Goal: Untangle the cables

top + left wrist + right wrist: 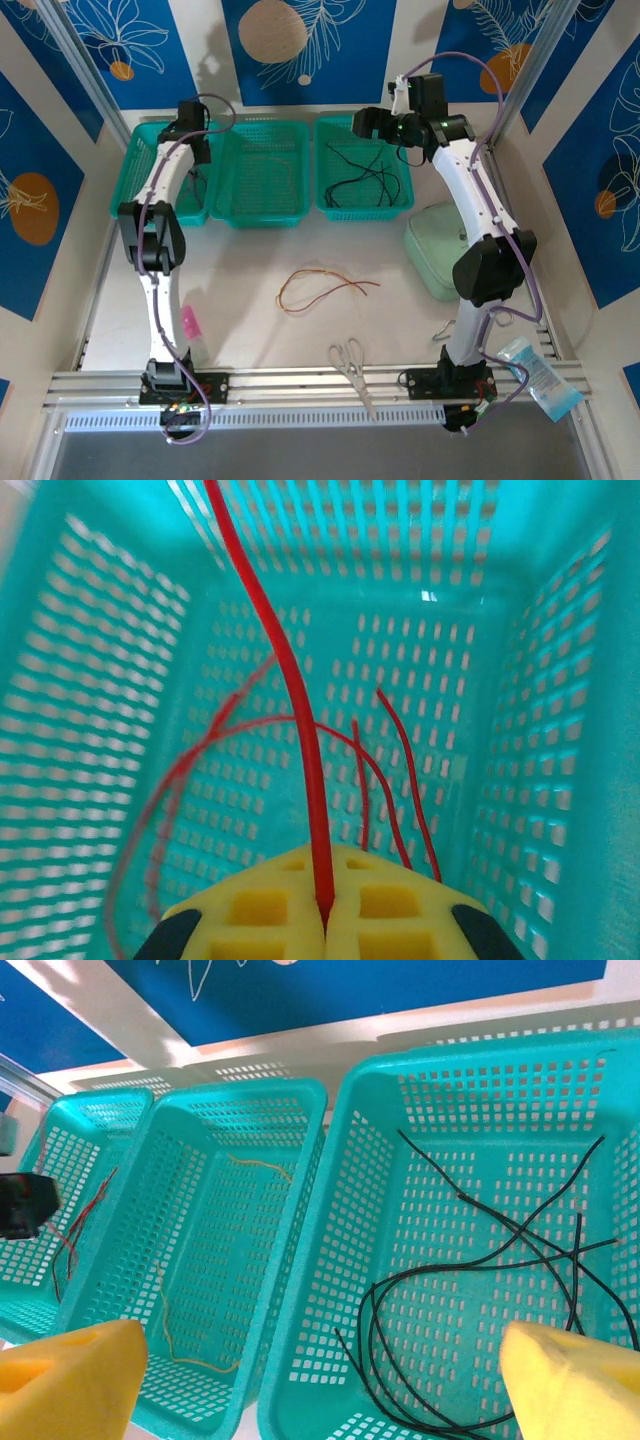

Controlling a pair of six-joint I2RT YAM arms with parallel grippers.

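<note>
Pinching a thin red cable (300,710) tight in the left claw (325,920). Holding the right claw (320,1380) spread wide, empty, over looping black cables (480,1260).

place: robot lab cell | evidence: aluminium frame (300,381), printed backdrop panels (345,55)

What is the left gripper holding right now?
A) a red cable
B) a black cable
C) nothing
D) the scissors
A: the left wrist view shows the left gripper shut on a red cable above the teal basket.
</note>
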